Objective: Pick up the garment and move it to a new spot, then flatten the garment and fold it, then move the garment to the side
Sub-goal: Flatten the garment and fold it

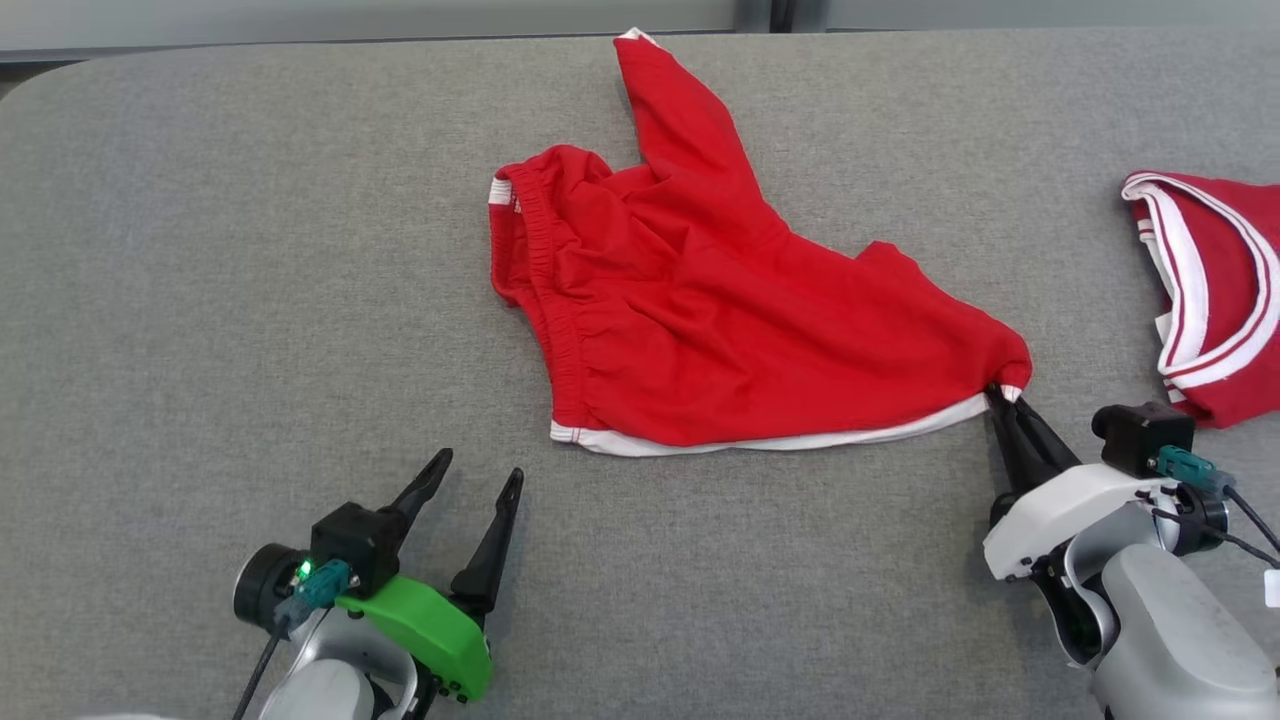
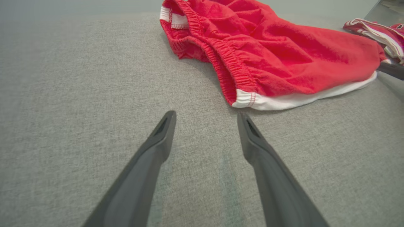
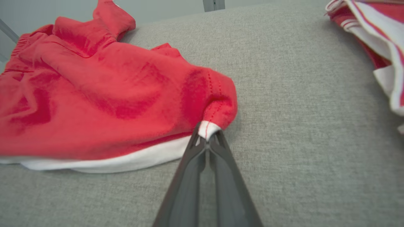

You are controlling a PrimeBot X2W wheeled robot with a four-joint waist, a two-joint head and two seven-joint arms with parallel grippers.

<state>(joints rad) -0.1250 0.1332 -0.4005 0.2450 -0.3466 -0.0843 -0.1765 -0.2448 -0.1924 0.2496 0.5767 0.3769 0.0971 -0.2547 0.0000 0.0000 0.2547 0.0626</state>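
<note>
Red garment [image 1: 720,330], corner between right fingers [image 1: 1022,445]

grey bench marks a robotics lab

a work surface [image 1: 200,250] covered in grey fabric, rounded at its far left corner, carries two red garments: shorts [image 1: 720,320] in the middle and a white-trimmed piece [image 1: 1215,290] at the right edge. plain pale panels [image 1: 400,15] run behind it. the left gripper [image 1: 481,464] wears a green plastic shell [image 1: 430,625] with a lit indicator [image 1: 304,569], and the right gripper [image 1: 1003,395] trails cables [image 1: 1245,515], all pointing to a robotics lab or test room.
</note>
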